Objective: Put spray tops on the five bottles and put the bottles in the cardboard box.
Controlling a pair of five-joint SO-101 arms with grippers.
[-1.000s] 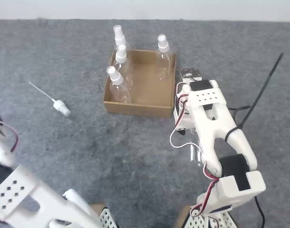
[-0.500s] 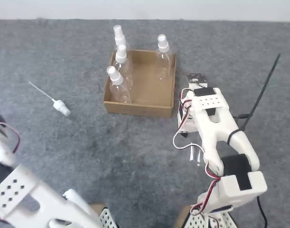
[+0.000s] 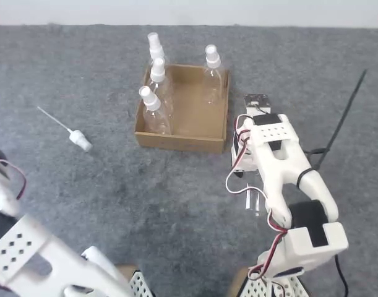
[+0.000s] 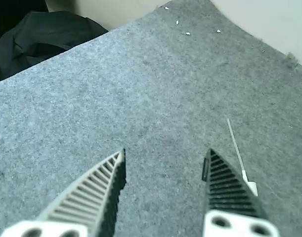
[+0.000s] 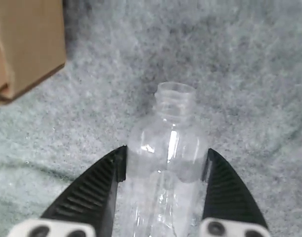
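A clear bottle (image 5: pixel 166 165) with a bare neck lies on the grey carpet, its sides touching both fingers of my right gripper (image 5: pixel 166 149), which is closing on it. In the high view a bit of this bottle (image 3: pixel 254 199) shows under the right arm (image 3: pixel 272 154), just right of the cardboard box (image 3: pixel 204 144). Several bottles with spray tops stand at the box, one of them at its near left (image 3: pixel 153 111). A loose spray top (image 3: pixel 79 140) with a long tube lies to the left. My left gripper (image 4: pixel 165 155) hangs open over bare carpet, the spray top's tube (image 4: pixel 237 150) beyond one finger.
A black cable (image 3: pixel 343 120) runs over the carpet to the right of the right arm. A corner of the box (image 5: pixel 27 47) stands close beside the bottle's neck. The left arm (image 3: pixel 28 253) sits at the near left corner. A dark bag (image 4: pixel 37 34) lies beyond the carpet.
The right arm's upper part has shifted a little to the right, away from the box. The box, its bottles and the loose spray top have not moved.
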